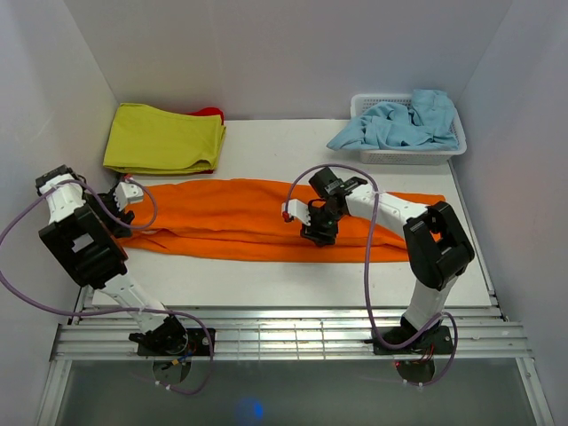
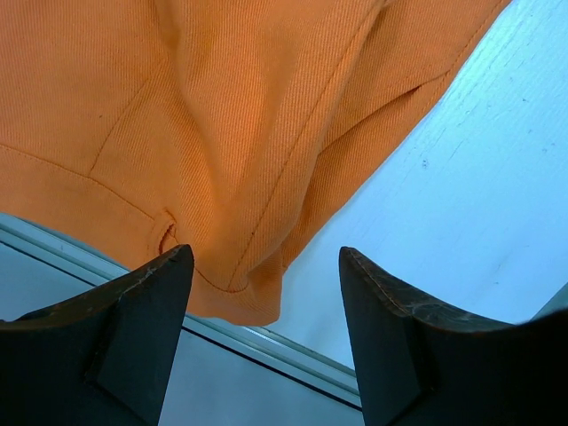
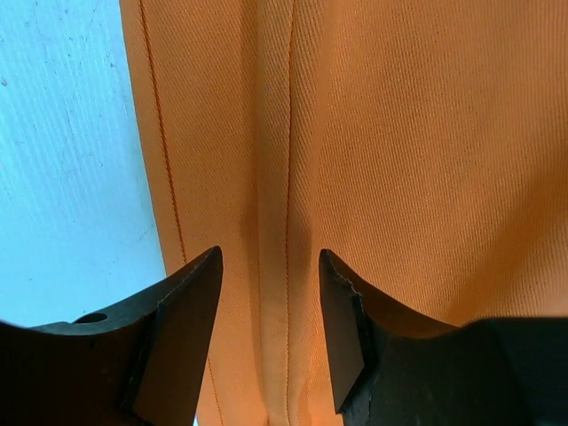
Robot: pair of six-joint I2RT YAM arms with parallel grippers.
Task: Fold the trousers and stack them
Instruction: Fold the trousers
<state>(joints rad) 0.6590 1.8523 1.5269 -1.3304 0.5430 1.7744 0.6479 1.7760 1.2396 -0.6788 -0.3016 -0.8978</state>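
Note:
The orange trousers (image 1: pixel 248 217) lie stretched left to right across the white table (image 1: pixel 266 284). My left gripper (image 1: pixel 124 211) sits at their left end. In the left wrist view this gripper (image 2: pixel 266 257) is open, and the trousers' (image 2: pixel 248 106) hemmed corner hangs just ahead of the left finger (image 2: pixel 142 302), apart from both fingers. My right gripper (image 1: pixel 317 232) is down over the trousers' middle. The right wrist view shows that gripper (image 3: pixel 271 257) open, with its fingertips either side of a long stitched seam in the orange fabric (image 3: pixel 399 133). Nothing is pinched.
A folded yellow-green cloth (image 1: pixel 164 139) lies at the back left with something red (image 1: pixel 210 114) behind it. A white basket (image 1: pixel 444 149) at the back right holds a light blue garment (image 1: pixel 399 124). White walls close three sides. A metal rail (image 1: pixel 284 333) runs along the front.

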